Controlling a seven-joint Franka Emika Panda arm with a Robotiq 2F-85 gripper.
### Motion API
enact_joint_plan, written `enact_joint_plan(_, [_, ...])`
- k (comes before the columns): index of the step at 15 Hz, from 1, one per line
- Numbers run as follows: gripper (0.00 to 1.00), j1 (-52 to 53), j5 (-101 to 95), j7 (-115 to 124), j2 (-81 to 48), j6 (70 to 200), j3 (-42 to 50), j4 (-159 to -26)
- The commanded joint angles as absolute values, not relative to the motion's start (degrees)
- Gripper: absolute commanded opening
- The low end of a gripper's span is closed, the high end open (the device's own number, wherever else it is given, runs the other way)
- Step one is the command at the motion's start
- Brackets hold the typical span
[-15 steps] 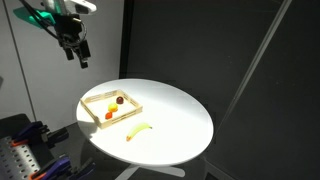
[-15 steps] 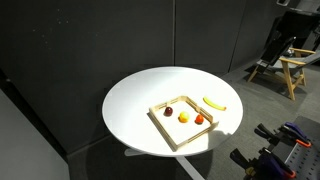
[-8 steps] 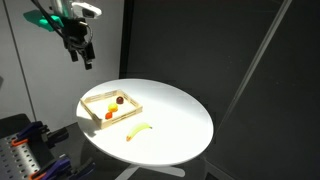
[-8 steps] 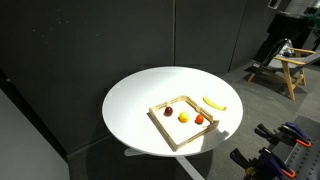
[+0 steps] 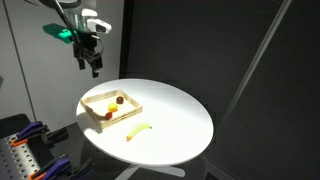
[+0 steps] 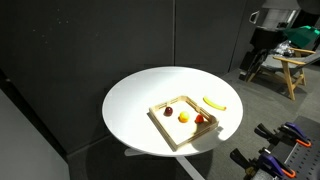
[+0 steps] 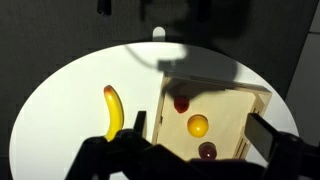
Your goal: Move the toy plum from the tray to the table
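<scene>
Approach stage: the claw (image 5: 96, 69), fingers apart, hangs well above the table (image 5: 175, 120). Next, it must descend over the toy plum (image 6: 168, 110) in the tray (image 6: 162, 129).

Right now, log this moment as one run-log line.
gripper: open, empty, raised clear of tray | toy plum: in tray, not yet grasped | banana: on table beside tray

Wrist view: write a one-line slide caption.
From above the round white table, a yellow banana lies beside the wooden tray holding three toy fruits.
</scene>
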State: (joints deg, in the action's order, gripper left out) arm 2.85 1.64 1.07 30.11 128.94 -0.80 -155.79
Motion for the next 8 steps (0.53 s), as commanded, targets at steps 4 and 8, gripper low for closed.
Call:
enact_joint_plan(4, [1.0,3.4,4.0,1.3,16.7,132.6,-1.1,-147.2])
enact_joint_plan(8, [1.0,4.0,5.5,0.8,9.9,134.7,-1.7,-142.5])
